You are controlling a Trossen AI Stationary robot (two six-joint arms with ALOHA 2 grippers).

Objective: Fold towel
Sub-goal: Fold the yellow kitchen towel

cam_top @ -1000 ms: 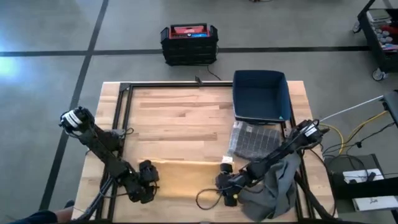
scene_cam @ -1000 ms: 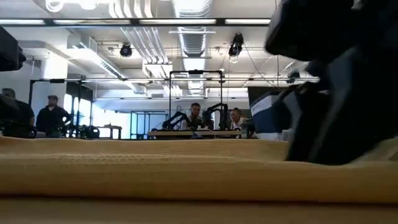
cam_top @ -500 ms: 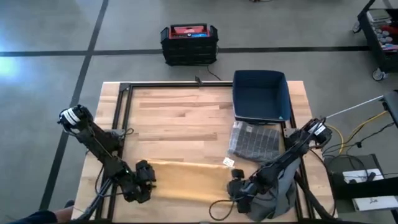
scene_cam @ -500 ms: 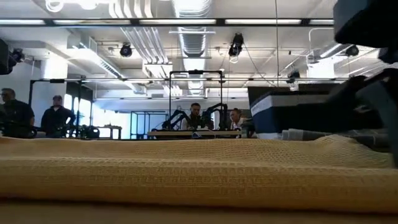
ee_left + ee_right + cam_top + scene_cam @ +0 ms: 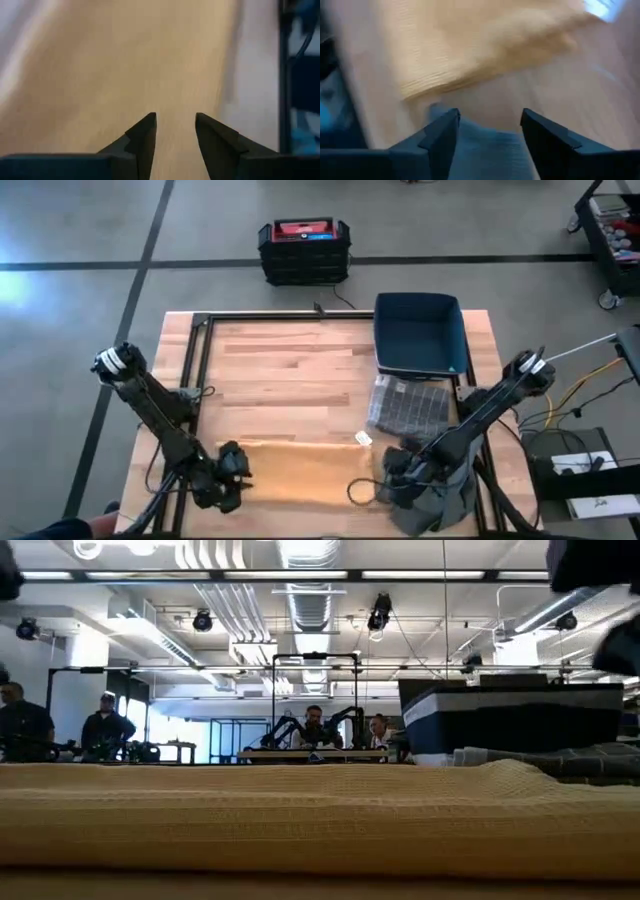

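Left pincer (image 5: 175, 122) open over yellow towel (image 5: 300, 470), wooden table (image 5: 280, 370).

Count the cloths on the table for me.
3: a yellow towel lying flat along the near edge, a grey cloth bunched at the near right corner, and a dark checked cloth in front of the blue bin.

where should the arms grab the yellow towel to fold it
Take the yellow towel at its two short ends: left gripper from the left, right gripper from the right. It lies flat as a long strip between them, and both grippers are open there.
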